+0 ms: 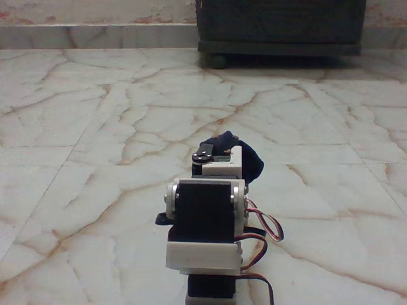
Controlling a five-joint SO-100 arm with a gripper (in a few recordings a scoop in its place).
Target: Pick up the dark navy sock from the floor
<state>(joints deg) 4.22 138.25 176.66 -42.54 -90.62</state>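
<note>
Fixed view, low and behind the arm [206,222], looking along the floor [95,127]. The arm stands in the lower middle of the picture, seen from the rear: a black servo block between white brackets, a white plate below it, and red and dark wires [264,229] looping out on its right side. Above the block sits a second white bracket with a black servo horn at its upper left.

The sock [251,162] appears as a dark navy mass directly beyond the arm's upper end. Part of it rises above the white bracket, and part bulges out to the right of it. Most of the sock is hidden by the arm, and its pattern is too dark to make out. Whether it rests on the floor or is lifted off it cannot be told from this angle.

The fingers are hidden behind the arm's own body and the sock, so it cannot be told whether they are spread, pressed together, or pinching the sock.

The floor is glossy cream tile with reddish-brown veins and thin grout lines, running back to a pale wall base. A dark cabinet [280,25] stands at the upper right against the wall, well apart from the arm, with a shadow beneath its lower edge.
</note>
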